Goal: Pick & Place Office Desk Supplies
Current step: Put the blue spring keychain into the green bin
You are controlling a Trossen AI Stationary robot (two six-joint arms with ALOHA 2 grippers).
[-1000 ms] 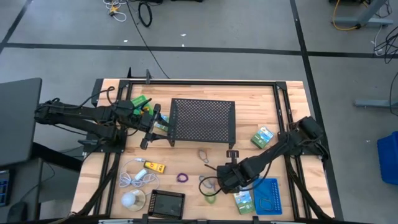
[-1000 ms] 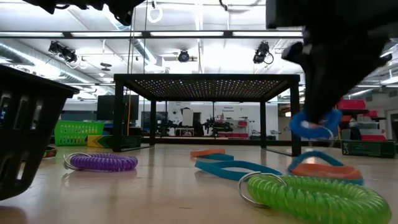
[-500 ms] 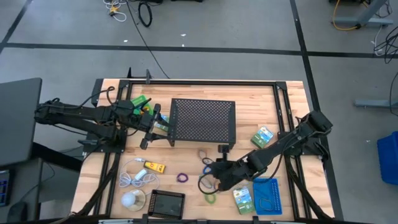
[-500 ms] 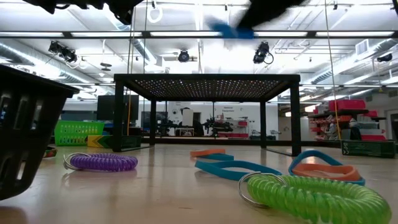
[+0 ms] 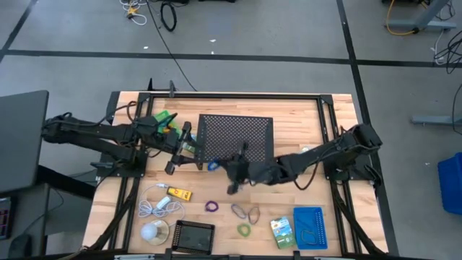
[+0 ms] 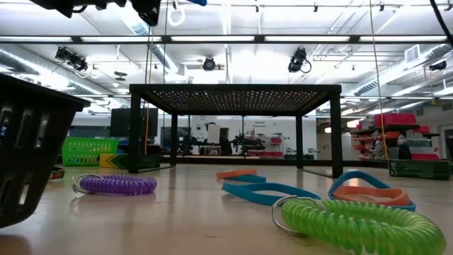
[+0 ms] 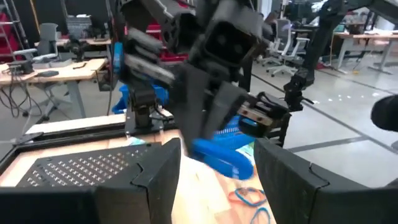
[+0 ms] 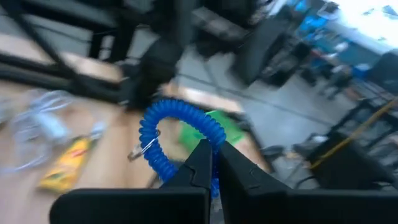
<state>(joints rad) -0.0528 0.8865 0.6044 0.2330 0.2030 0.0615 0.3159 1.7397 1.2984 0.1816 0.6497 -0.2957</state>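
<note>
**Carrying a blue coil across the counter**

Reaching over the middle of the counter [image 5: 303, 115], the right pincer [image 5: 222, 167] hangs at the front left corner of the black mesh stand [image 5: 236, 139], its fingers pressed together on a blue coiled loop [image 8: 177, 138] that dangles clear of the wood. The left pincer [image 5: 189, 146] waits just beside it, jaws spread and holding nothing, at the stand's left edge near the green tray [image 5: 162, 118]. The open wood lies in front of the stand, dotted with a purple loop [image 5: 211, 206], a green loop [image 5: 245, 230], a green-blue packet [image 5: 282, 231], the yellow block [image 5: 178, 193], the blue tray [image 5: 311, 228] and the black tray [image 5: 193, 235] along the near edge.
</note>
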